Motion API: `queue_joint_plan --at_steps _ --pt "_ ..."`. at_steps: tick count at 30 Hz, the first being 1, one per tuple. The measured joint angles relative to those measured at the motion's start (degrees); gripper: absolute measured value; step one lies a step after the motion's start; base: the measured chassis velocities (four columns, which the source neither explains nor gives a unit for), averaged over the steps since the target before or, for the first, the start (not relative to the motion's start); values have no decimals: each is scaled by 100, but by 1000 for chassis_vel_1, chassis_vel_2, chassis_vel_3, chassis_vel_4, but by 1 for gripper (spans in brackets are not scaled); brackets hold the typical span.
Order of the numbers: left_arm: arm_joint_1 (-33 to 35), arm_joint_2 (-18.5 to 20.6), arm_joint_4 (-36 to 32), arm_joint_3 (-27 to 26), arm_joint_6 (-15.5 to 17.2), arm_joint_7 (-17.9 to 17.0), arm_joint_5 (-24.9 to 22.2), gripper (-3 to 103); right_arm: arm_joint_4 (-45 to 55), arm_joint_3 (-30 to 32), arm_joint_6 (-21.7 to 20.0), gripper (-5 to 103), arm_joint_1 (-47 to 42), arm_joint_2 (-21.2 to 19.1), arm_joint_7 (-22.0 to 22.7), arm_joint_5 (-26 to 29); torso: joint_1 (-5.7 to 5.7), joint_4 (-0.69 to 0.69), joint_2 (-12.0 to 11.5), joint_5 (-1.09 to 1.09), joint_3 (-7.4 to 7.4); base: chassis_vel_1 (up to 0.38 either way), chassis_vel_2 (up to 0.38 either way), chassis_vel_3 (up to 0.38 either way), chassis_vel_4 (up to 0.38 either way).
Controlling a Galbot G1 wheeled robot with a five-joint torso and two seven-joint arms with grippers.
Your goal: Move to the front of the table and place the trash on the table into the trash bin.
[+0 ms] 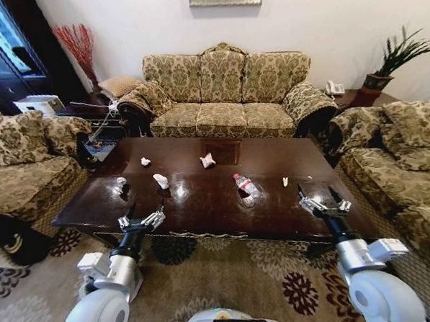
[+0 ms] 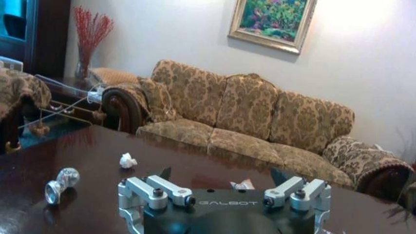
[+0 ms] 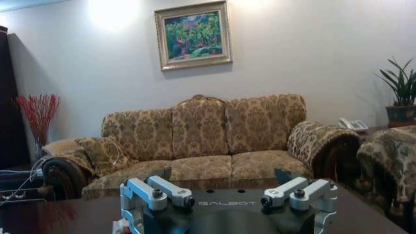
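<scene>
Two claws, left claw (image 1: 142, 221) and right claw (image 1: 323, 203), open over table (image 1: 203, 205); bottle (image 1: 246, 185) between.

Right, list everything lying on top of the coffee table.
On the table: three crumpled white paper wads, a crushed clear bottle, a small silvery piece and a tiny yellowish scrap. Both claws hover over its near edge, hiding small patches.

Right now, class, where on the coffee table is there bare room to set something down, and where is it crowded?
The table is bare along its near edge between the left gripper and right gripper, and at its far right corner. The middle strip is crowded: paper wads, a crushed bottle and a yellowish scrap lie spread across it.
</scene>
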Motion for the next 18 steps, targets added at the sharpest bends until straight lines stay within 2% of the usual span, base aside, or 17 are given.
queue_joint_plan --at_steps 18 --pt "-7 -94 23 24 -4 9 57 100 -66 -5 33 100 -24 47 -84 -59 0 0 0 1 0 0 0 0 0"
